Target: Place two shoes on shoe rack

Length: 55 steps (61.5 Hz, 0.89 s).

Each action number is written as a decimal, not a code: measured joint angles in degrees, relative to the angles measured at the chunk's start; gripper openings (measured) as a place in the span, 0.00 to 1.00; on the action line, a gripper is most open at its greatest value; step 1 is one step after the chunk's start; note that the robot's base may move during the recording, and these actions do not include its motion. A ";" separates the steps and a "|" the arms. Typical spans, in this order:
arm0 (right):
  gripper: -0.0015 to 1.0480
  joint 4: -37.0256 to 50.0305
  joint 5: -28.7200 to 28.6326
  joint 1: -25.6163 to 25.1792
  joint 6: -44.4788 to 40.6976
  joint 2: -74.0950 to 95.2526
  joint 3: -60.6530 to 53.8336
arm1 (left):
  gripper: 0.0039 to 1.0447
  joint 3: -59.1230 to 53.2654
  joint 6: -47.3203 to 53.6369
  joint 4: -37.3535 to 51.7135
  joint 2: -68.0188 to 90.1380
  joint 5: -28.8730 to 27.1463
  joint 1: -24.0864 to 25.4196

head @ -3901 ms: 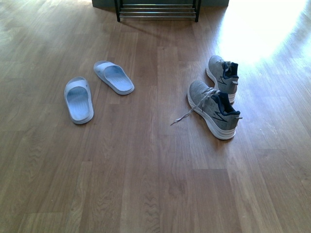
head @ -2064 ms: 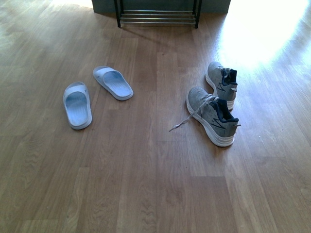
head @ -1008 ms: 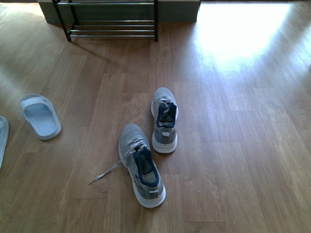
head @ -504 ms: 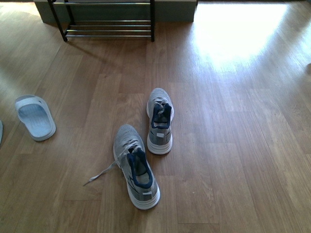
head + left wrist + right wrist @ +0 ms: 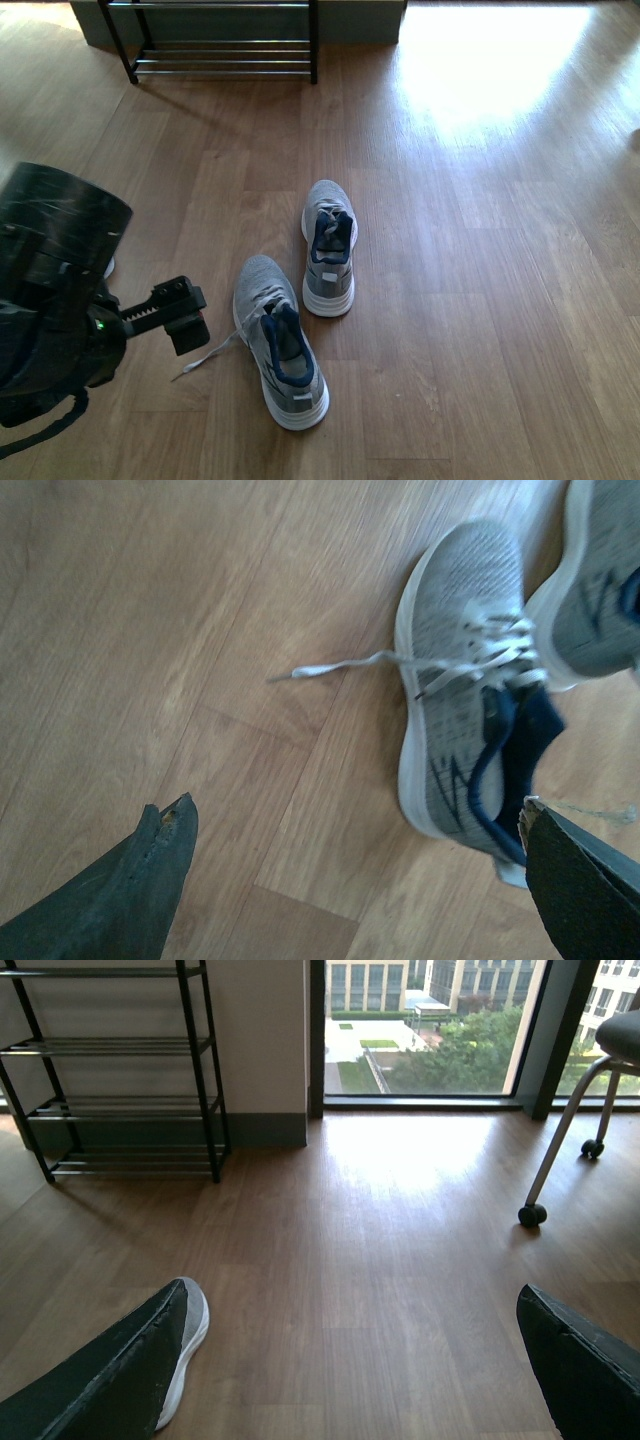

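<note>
Two grey sneakers with navy collars lie on the wooden floor: the nearer shoe (image 5: pixel 280 345) with a loose lace and the farther shoe (image 5: pixel 328 245), toes towards the shoe rack (image 5: pixel 220 45) at the back. My left arm (image 5: pixel 60 290) hangs low at the left, just beside the nearer sneaker. My left gripper (image 5: pixel 355 805) is open above bare floor, with that sneaker (image 5: pixel 460 680) close to one finger (image 5: pixel 585 880). My right gripper (image 5: pixel 350 1290) is open over the floor, and a sneaker toe (image 5: pixel 190 1345) shows by one finger (image 5: pixel 120 1370). The rack (image 5: pixel 120 1060) stands against the wall.
A chair on castors (image 5: pixel 532 1215) stands to the right by a large window (image 5: pixel 430 1025). Bright sunlight falls on the floor (image 5: pixel 490 70) right of the rack. The second sneaker (image 5: pixel 600 580) lies at the edge of the left wrist view.
The front view has swung from both pairs onto the sneakers. In the last half second my left arm came in at the lower left and covers the sandal there. The sneakers have not moved.
</note>
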 joint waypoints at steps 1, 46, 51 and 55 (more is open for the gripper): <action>0.91 0.00 0.00 0.00 0.00 0.00 0.00 | 0.91 0.66 -0.02 -0.37 0.72 0.09 0.00; 0.91 0.00 0.00 0.00 0.00 0.00 0.00 | 0.91 35.32 11.96 -5.18 32.20 20.13 -1.44; 0.91 0.00 0.00 0.00 0.00 0.00 0.00 | 0.91 36.00 10.75 -3.23 32.70 23.23 -2.67; 0.91 0.00 0.00 0.00 0.00 0.00 0.00 | 0.91 36.68 10.38 -3.50 32.76 23.04 -3.34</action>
